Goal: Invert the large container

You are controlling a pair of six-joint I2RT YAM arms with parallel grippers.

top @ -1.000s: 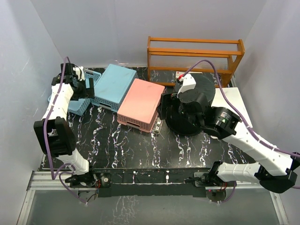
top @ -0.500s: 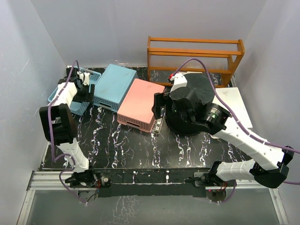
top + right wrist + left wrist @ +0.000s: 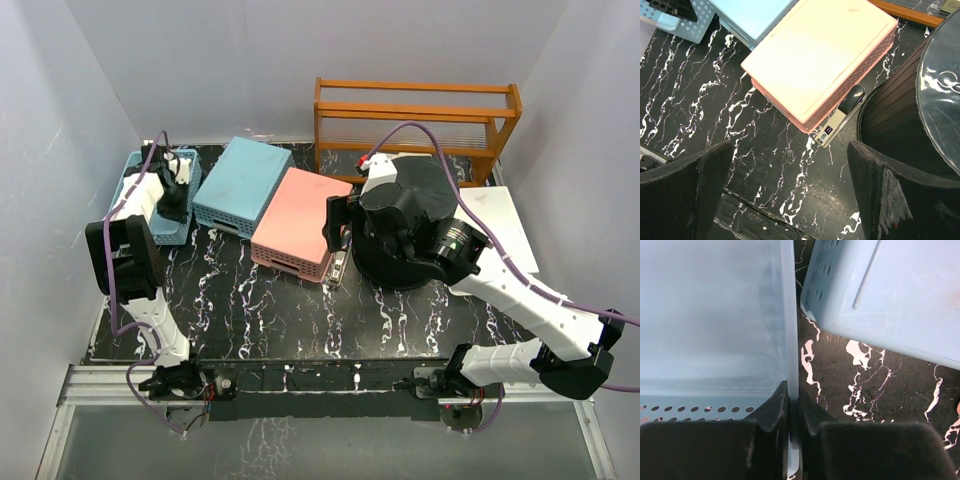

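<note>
- Two grippers: left gripper (image 3: 792,390) pinches the wall of the pale blue basket (image 3: 786,315); right gripper (image 3: 790,170) is spread wide beside the large container (image 3: 890,115).
- Stapler (image 3: 840,116) label is too small to read.

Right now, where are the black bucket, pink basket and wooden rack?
black bucket (image 3: 890,115): right wrist view, ribbed side wall.
pink basket (image 3: 822,55): right wrist view, flat top face.
wooden rack (image 3: 415,87): top external view, top rail.

Upturned pink basket (image 3: 300,222) beside upturned blue basket (image 3: 243,185), open pale-blue basket (image 3: 715,300), wooden rack (image 3: 417,115), marbled table (image 3: 280,310)
</note>
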